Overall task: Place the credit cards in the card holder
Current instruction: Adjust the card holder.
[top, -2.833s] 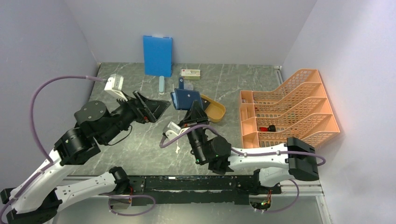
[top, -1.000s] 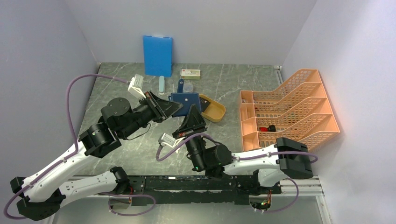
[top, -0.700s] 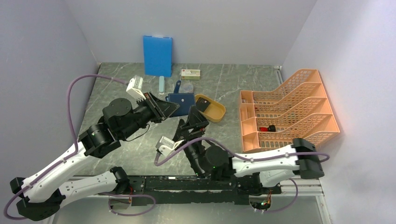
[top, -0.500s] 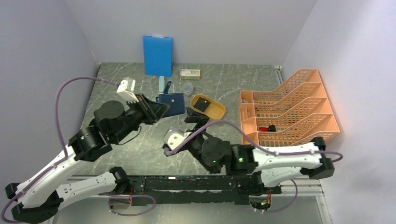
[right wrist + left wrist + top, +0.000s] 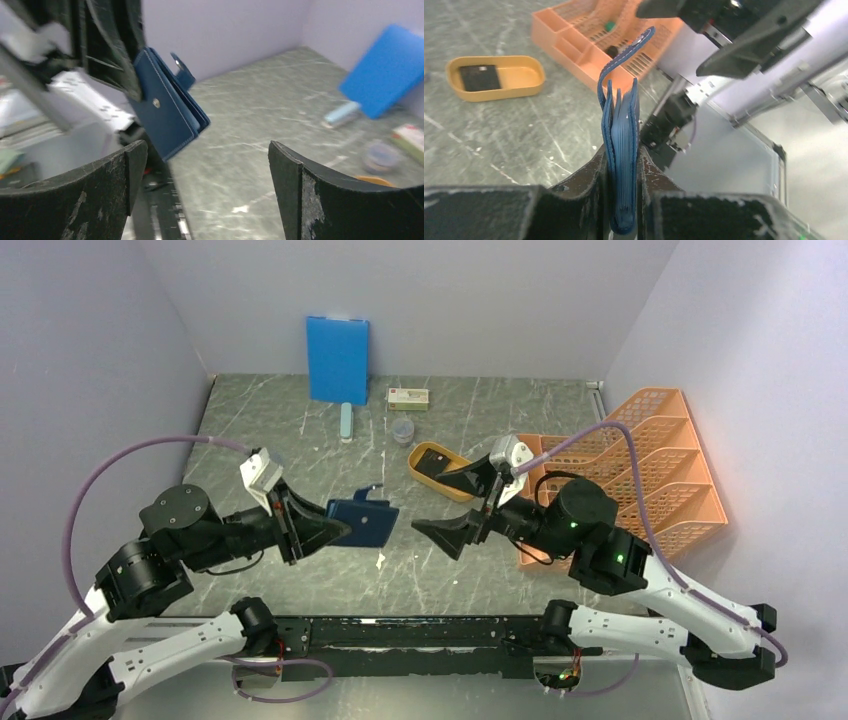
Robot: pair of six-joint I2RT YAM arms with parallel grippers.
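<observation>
- Card holder (image 5: 364, 524): folded, clamped in the left jaws, held clear of the counter (image 5: 300, 440), clasp tab loose.
- Right jaws: wide apart, empty, facing the card holder, not touching.

card holder (image 5: 365, 525) between left pincer (image 5: 345, 529) and right pincer (image 5: 430, 503) | tray (image 5: 413, 461) behind right pincer | rack (image 5: 660, 410) right of tray
</observation>
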